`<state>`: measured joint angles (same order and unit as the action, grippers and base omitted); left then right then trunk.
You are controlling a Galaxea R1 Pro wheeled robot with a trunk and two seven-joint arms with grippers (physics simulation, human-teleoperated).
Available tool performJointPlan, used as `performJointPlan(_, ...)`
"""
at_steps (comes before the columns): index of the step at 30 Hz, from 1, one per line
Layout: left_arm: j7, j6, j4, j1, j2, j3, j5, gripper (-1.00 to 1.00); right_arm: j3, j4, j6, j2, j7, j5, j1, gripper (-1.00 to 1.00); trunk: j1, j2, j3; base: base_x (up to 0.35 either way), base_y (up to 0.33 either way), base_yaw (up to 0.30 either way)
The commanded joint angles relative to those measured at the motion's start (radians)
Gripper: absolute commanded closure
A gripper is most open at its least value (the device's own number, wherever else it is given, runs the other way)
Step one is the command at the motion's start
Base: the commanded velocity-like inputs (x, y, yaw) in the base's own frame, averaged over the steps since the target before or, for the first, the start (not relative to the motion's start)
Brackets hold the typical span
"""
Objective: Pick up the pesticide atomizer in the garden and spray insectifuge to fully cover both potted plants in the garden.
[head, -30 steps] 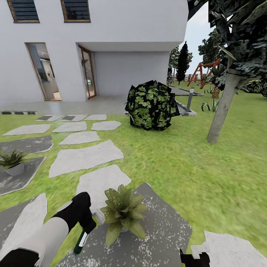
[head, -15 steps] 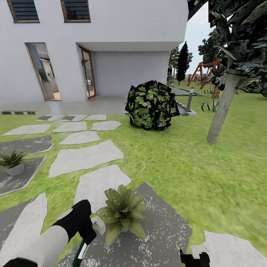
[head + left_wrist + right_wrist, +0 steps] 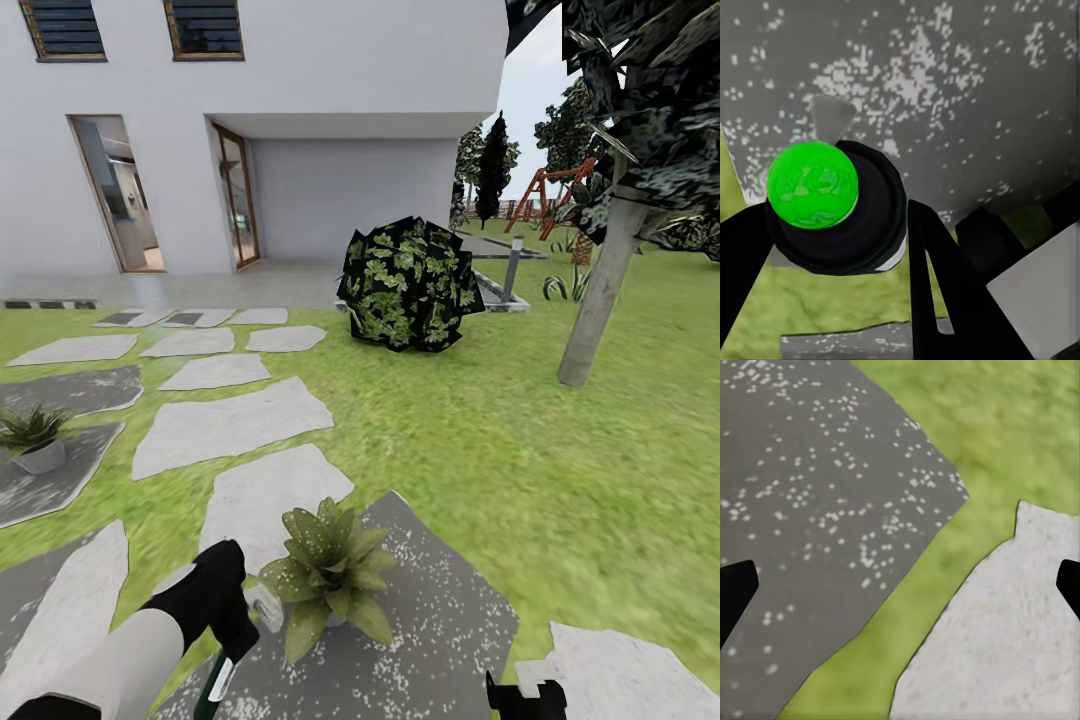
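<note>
My left gripper (image 3: 228,640) is shut on the pesticide atomizer (image 3: 214,682), a dark bottle with a white label, held just left of the nearer potted plant (image 3: 330,572). In the left wrist view the atomizer (image 3: 832,206) has a bright green round top and sits between my black fingers (image 3: 945,277) above a speckled slab. The second potted plant (image 3: 35,436) stands far left on another dark slab. My right gripper (image 3: 525,697) hangs low at the bottom edge. In its wrist view the right gripper (image 3: 900,589) is open over slab and grass.
White specks cover the dark grey slab (image 3: 440,620) around the nearer plant. Pale stepping slabs (image 3: 225,425) lead to the white house. A dark leafy bush (image 3: 408,285) and a tree trunk (image 3: 598,300) stand on the lawn ahead and to the right.
My left gripper has sunk a little lower beside the nearer plant, carrying the atomizer with it. The right gripper and both plants have stayed put.
</note>
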<state>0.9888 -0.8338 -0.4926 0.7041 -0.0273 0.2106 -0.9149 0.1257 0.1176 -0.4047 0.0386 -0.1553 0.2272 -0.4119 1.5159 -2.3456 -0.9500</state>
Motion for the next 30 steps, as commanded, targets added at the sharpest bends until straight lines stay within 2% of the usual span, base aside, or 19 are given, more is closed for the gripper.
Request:
performJointPlan(1, 0.010, -0.004, -0.003, -0.002, 0.000, 0.002, -0.009, 1.00, 0.008, -0.001, -0.003, 0.000, -0.003, 0.011, -0.001, -1.00, 0.000, 0.000, -0.001, 0.000, 0.000, 0.000)
performJointPlan(17, 0.007, -0.008, -0.018, 0.003, 0.001, 0.000, -0.011, 1.00, 0.008, -0.001, -0.003, -0.001, -0.004, 0.011, -0.001, -1.00, 0.000, 0.000, -0.001, 0.016, -0.023, 0.004)
performJointPlan(24, 0.006, -0.008, -0.013, 0.002, 0.001, 0.000, -0.010, 1.00, 0.008, -0.001, -0.003, -0.003, -0.004, 0.011, -0.001, -1.00, 0.000, 0.000, -0.001, -0.049, -0.220, 0.232)
performJointPlan(30, 0.005, -0.008, -0.005, -0.001, 0.000, 0.000, -0.010, 1.00, 0.008, -0.001, -0.003, -0.005, -0.004, 0.011, -0.001, -1.00, 0.000, 0.000, -0.001, -0.037, -0.034, 0.276)
